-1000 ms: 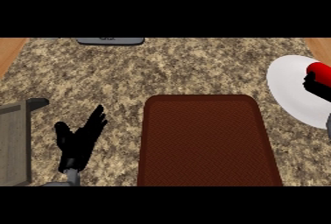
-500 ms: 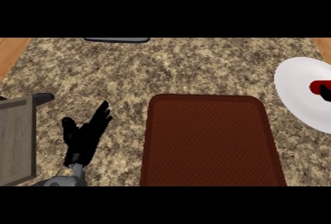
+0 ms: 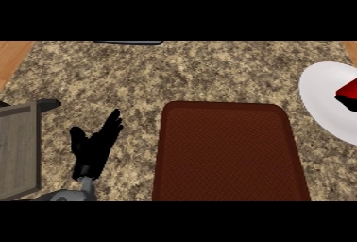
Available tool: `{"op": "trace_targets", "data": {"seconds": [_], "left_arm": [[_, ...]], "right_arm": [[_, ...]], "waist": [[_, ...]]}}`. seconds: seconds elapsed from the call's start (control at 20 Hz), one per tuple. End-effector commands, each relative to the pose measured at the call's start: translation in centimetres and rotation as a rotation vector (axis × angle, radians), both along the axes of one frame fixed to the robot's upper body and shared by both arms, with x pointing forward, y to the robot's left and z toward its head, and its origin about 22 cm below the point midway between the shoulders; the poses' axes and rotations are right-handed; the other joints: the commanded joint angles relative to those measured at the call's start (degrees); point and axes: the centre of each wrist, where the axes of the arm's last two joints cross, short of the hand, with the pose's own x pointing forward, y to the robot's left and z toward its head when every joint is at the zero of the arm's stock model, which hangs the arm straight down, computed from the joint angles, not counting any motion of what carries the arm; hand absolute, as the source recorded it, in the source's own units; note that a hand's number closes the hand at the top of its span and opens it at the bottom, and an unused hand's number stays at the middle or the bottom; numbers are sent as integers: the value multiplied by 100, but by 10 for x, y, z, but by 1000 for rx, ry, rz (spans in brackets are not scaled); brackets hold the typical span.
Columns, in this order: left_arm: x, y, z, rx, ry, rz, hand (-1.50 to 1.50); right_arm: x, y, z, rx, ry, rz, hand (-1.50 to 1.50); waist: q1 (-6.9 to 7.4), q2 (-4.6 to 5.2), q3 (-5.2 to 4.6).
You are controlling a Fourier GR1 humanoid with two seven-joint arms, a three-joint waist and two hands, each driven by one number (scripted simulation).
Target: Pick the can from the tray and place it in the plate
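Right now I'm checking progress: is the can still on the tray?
No, the tray shows only its bare brown surface, and the red can sits on the plate at the right edge.

We see the red can on the white plate, far right of our left robot hand; the brown tray lies between.

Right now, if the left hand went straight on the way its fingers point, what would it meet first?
The left hand points up and slightly right, over bare counter. It would pass left of the tray; the way looks free up to the dark object at the far edge, though height is unclear.
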Motion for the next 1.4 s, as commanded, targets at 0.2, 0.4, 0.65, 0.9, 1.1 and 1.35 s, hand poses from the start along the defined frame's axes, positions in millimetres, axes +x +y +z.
{"op": "trace_targets", "data": {"seconds": [0.2,0.4,0.65,0.9,1.1,1.35], "left_arm": [[-19,12,-13,4,29,8,0],[-6,3,-8,-7,35,7,0],[-6,12,-8,14,57,36,0],[-17,27,-7,10,59,52,0],[-5,32,-19,12,51,72,0],[-7,16,-9,14,55,52,0]], "right_arm": [[-14,-22,5,146,-295,-31,-150],[-28,-34,-3,240,-301,-15,-150],[-65,-65,-4,353,-328,131,-150],[-107,-72,-39,346,-264,222,-150],[-122,-80,-39,327,-232,277,-150],[-150,-92,-45,287,-137,281,-150]], "waist": [[-36,-15,-14],[-132,-30,-25],[-256,-82,-36],[-277,-119,-46],[-336,-132,-56],[-354,-144,-58]]}}
